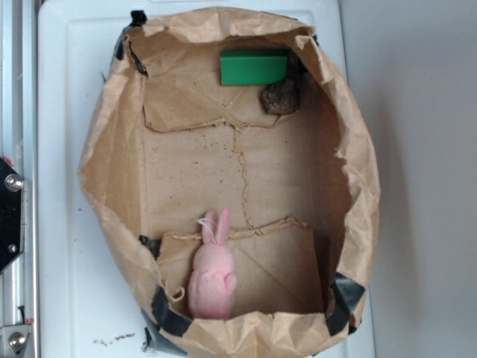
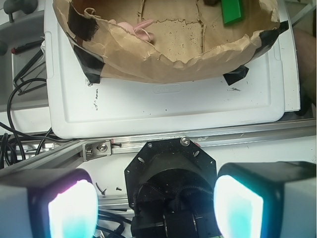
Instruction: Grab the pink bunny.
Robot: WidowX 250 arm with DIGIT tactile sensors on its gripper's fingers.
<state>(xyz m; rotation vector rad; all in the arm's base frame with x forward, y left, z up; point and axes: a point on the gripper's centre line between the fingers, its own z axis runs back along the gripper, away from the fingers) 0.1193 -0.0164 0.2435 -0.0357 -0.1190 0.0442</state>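
The pink bunny lies inside a brown paper bag, at its near end, ears pointing toward the bag's middle, a white string loop by its ears. In the wrist view only its ears and a bit of its head show above the bag's crumpled rim. My gripper is open, its two glowing pads wide apart with nothing between them. It hangs over the robot base, well away from the bag. The gripper does not show in the exterior view.
A green rectangular block and a brown rough lump sit at the bag's far end. The bag rests on a white tray. An aluminium rail and black cables lie between the tray and the robot base.
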